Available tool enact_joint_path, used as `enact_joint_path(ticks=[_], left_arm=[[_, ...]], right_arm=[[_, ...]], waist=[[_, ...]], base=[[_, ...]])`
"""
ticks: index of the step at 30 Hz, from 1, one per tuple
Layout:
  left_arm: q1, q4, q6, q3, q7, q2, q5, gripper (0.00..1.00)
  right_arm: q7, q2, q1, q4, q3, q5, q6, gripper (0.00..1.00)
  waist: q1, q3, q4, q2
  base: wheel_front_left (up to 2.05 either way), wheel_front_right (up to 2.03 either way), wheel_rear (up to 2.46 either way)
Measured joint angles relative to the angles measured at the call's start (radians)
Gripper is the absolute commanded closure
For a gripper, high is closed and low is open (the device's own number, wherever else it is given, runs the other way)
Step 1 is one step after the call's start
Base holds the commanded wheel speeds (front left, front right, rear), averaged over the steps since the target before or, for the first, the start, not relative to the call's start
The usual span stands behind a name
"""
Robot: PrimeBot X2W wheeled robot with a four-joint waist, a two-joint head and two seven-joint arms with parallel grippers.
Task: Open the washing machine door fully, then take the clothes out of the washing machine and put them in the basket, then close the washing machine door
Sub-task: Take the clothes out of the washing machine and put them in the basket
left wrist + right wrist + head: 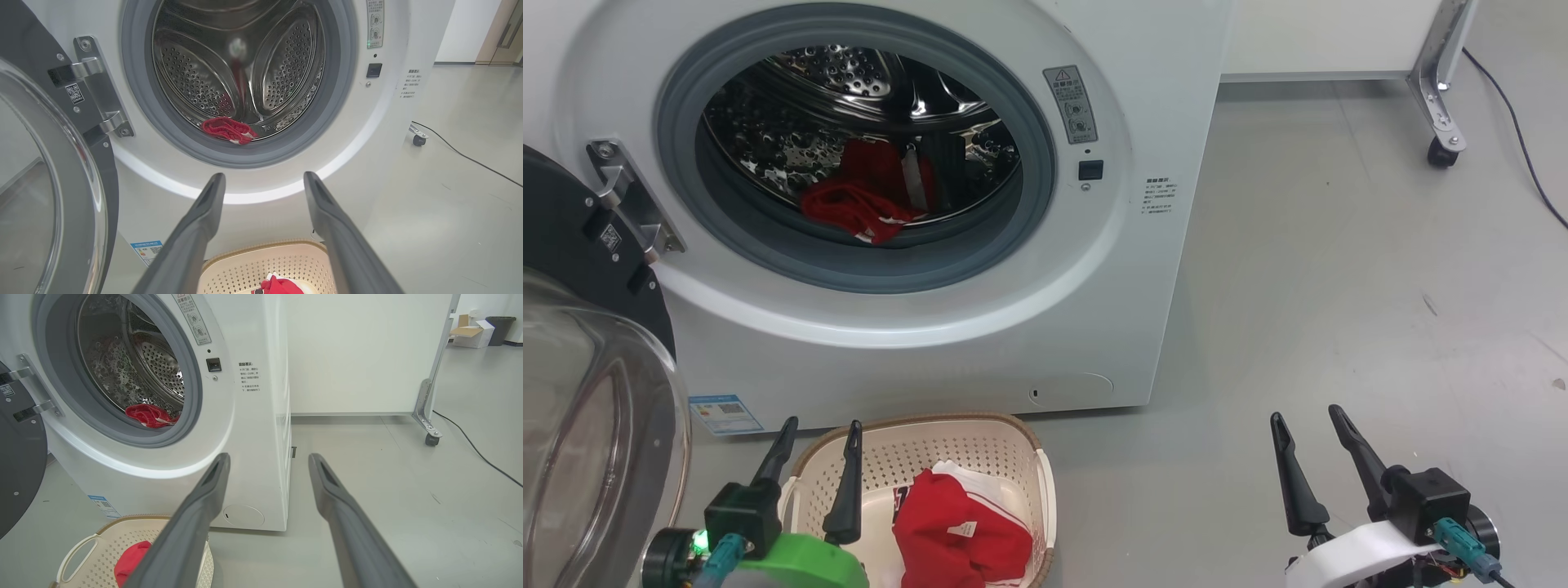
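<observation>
The white washing machine [980, 343] stands with its round black door [580, 269] swung wide open to the left, its glass bowl bulging toward me. Red clothes [862, 200] lie at the front of the steel drum, also seen as clothes [228, 129] and clothes [149, 415]. The cream basket [1029, 457] sits on the floor below the opening and holds a red and white garment [960, 531]. My left gripper [821, 429] hovers open over the basket's left rim, holding nothing. My right gripper [1308, 420] stands open and empty over bare floor to the right.
A grey floor [1339, 286] stretches right of the machine. A white panel on a metal leg with a caster [1443, 151] stands at the back right, with a black cable [1523, 139] trailing beside it. A blue label [725, 414] sits low on the machine's front.
</observation>
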Motion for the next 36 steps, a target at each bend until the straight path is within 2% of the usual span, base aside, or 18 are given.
enact_joint_path(ticks=[18, 36], left_arm=[[0.129, -0.101, 0.027, -0.007, 0.0, 0.0, 0.004, 0.0], [0.16, -0.153, 0.036, -0.025, 0.0, 0.0, 0.007, 0.0]], right_arm=[[0.0, 0.001, 0.035, -0.017, -0.008, -0.002, -0.01, 0.0], [0.0, 0.001, 0.038, -0.026, -0.005, -0.002, -0.01, 0.0]], waist=[[0.0, -0.027, 0.006, 0.0], [0.0, -0.016, 0.001, 0.0]], base=[[0.0, 0.0, 0.0], [0.0, 0.0, 0.0]])
